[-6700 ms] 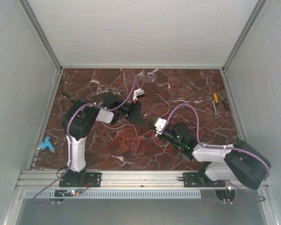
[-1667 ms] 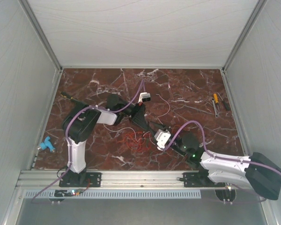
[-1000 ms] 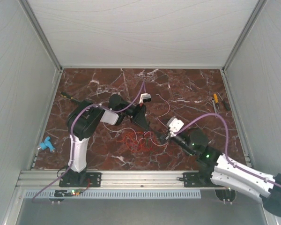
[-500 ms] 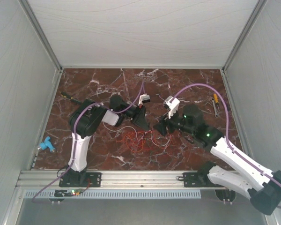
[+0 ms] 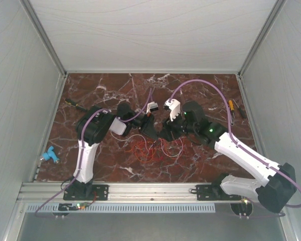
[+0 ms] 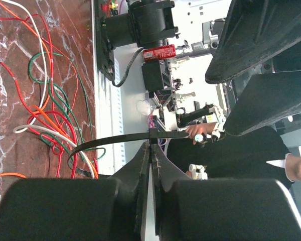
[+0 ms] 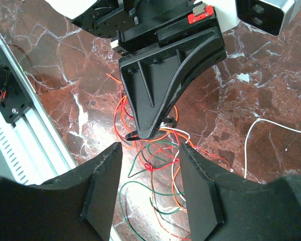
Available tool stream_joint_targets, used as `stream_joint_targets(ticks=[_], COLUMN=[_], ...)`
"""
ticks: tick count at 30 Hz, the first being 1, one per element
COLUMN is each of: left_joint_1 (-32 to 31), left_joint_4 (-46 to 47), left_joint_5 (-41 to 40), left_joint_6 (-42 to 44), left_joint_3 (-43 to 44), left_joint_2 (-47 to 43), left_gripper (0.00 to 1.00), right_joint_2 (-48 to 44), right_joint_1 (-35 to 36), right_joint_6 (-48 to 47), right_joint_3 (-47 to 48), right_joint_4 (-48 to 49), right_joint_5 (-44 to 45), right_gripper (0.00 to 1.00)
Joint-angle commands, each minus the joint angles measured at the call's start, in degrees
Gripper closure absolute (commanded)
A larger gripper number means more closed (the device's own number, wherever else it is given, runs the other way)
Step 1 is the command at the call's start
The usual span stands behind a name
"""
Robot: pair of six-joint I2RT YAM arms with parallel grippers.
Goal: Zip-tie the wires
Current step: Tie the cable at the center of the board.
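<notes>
1. Left gripper (image 6: 151,150): I read its jaws as pressed together, pinching the zip tie (image 6: 115,139) at their very tips. The grip sits partway along the strip, so a length sticks out on either side of the fingertips. In the left wrist view one side bows in a shallow arc toward the wires (image 5: 146,149). The other side runs out straight into open air.

2. Right gripper (image 7: 150,150): its jaws are spread and hold nothing. From its wrist camera I see the left gripper's tip, with the zip tie across it, in line with the gap. The tip lies beyond the fingertips, not inside the gap. The right fingers (image 7: 104,186) stand apart from the strip.

3. Relative position: in the top view the two grippers face each other tip to tip. They are close together above the middle of the marble tabletop (image 5: 105,90).

4. Wires: a loose tangle of red, orange, white and green loops lies on the tabletop, directly below both sets of tips. I cannot tell whether the bowed end of the zip tie touches or passes under any wire.
</notes>
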Motion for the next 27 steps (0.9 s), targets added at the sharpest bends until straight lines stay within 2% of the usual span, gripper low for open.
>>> stream_joint_targets(ticks=[1,6,10,27], left_joint_1=[0.4,0.6,0.9,1.1], left_joint_4=[14.9,14.9,14.9,14.9], left_joint_5=[0.2,0.0,0.0,0.3], left_joint_6=[0.9,0.5,-0.5,-1.7], left_joint_3=[1.4,1.4,1.8,2.4], left_joint_2=[1.1,1.1,1.6,1.9], left_gripper=[1.00,1.00,1.00,1.00], right_joint_2=[1.8,5.2,8.6,13.0], right_joint_1=[0.0,0.8,1.5,4.1], right_joint_6=[-0.8,-1.6,-1.9,-1.8], right_joint_3=[3.0,5.5,7.8,9.4], right_joint_4=[-1.6,-2.7,-3.8,-3.4], right_joint_5=[-0.3,3.9,5.9,8.0], right_gripper=[0.54,0.55,0.60,0.66])
